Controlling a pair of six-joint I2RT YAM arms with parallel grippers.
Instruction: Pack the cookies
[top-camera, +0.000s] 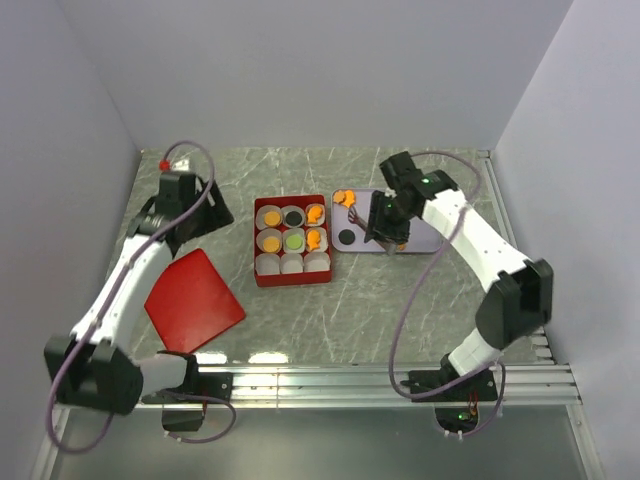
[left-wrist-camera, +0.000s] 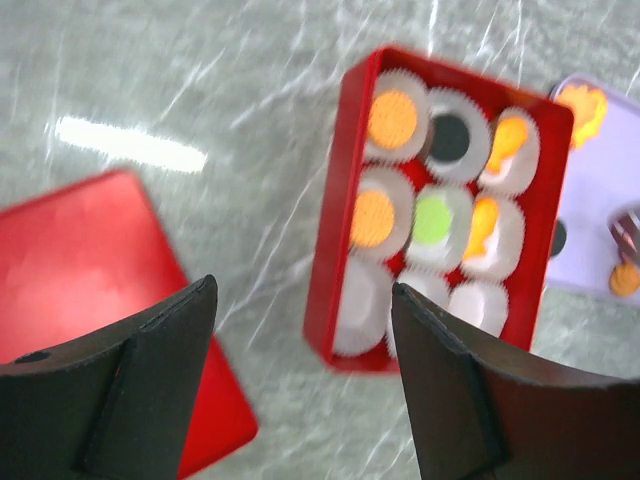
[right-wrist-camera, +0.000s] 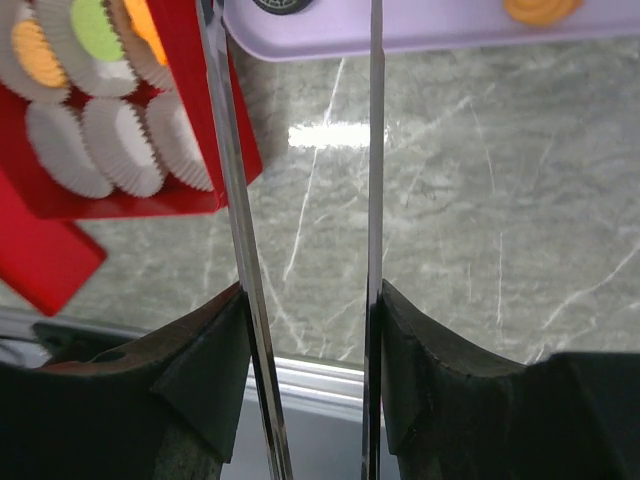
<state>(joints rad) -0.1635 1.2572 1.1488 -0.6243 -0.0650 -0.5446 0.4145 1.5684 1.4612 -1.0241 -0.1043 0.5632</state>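
**Top view.** The cookies (top-camera: 294, 241) are in two places. Six sit in paper cups inside the red box (top-camera: 257, 245), in the far and middle rows. The near row of cups (top-camera: 291, 264) holds nothing yet. The others lie loose on the purple tray (top-camera: 425, 238), just at 3 o'clock from the box. Among them are a black cookie (top-camera: 347, 237) and an orange cookie (top-camera: 343, 197). The right fingers (top-camera: 386, 232) hang over this tray, with the black cookie at 9 o'clock from them, so I judge this arm the nearer one. The discs are round, so no long axis matters. The left fingers (top-camera: 207, 200) are well apart from the tray, at 9 o'clock from the box. The red lid (top-camera: 195, 300) lies at 7 o'clock from the box.

**Left wrist view.** The left fingers are spread, and the surface (left-wrist-camera: 250, 150) and a corner of the box show between them. The box is at 1 o'clock from them.

**Right wrist view.** The right fingers press from outside on metal tongs (right-wrist-camera: 235, 200). The two blades stand apart, but the picture cuts off their tips, so I cannot tell if they pinch a cookie. The box wall is close at 9 o'clock of the left blade. It may hinder the carry to the empty cups.
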